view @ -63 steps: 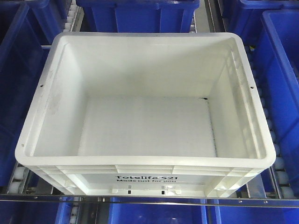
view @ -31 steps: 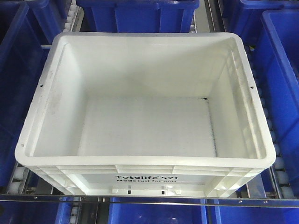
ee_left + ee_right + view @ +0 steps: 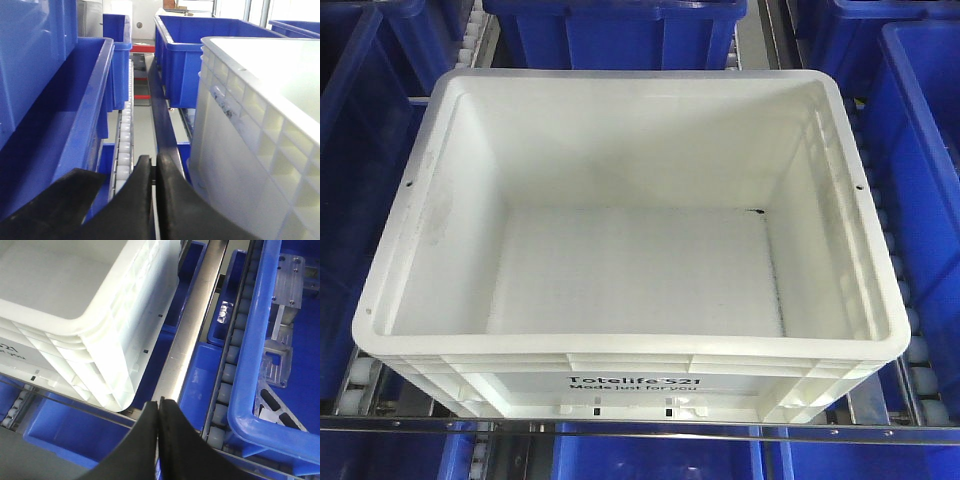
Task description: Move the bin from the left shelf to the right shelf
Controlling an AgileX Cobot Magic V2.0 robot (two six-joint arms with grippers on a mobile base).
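Presently both the left gripper [image 3: 153, 165] and right gripper [image 3: 160, 407] are sitting clenched, grasping nothing (white tote [image 3: 630, 215] lying empty).

On the near side wall of the white bin [image 3: 630, 250], black print reads "Totelife 521", and below it a smaller line "Made just for you". In the right wrist view only a piece of this print shows, "521" with "you" below it.
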